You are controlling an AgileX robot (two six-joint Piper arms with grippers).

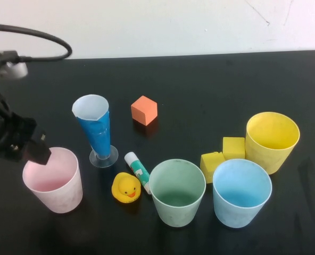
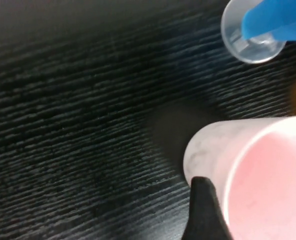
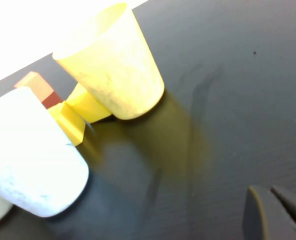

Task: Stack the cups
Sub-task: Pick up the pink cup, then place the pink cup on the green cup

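Four cups stand upright and apart on the black table (image 1: pixel 200 85): pink (image 1: pixel 54 183) front left, green (image 1: pixel 177 194) front middle, light blue (image 1: pixel 241 194) front right, yellow (image 1: pixel 272 141) behind it. My left gripper (image 1: pixel 40 151) is at the pink cup's far-left rim. In the left wrist view it (image 2: pixel 255 200) is open, with one finger (image 2: pixel 203 210) outside the pink cup's wall (image 2: pixel 208 150). My right gripper (image 3: pixel 275 197) is out of the high view. It hangs shut and empty over bare table, apart from the yellow cup (image 3: pixel 113 65) and the light blue cup (image 3: pixel 30 160).
A tall narrow blue glass (image 1: pixel 96 130) with a clear foot stands just behind the pink cup. A rubber duck (image 1: pixel 126 187) and a glue stick (image 1: pixel 137 171) lie between the pink and green cups. An orange cube (image 1: pixel 144 110) sits further back. Two yellow blocks (image 1: pixel 233 147) lie beside the yellow cup.
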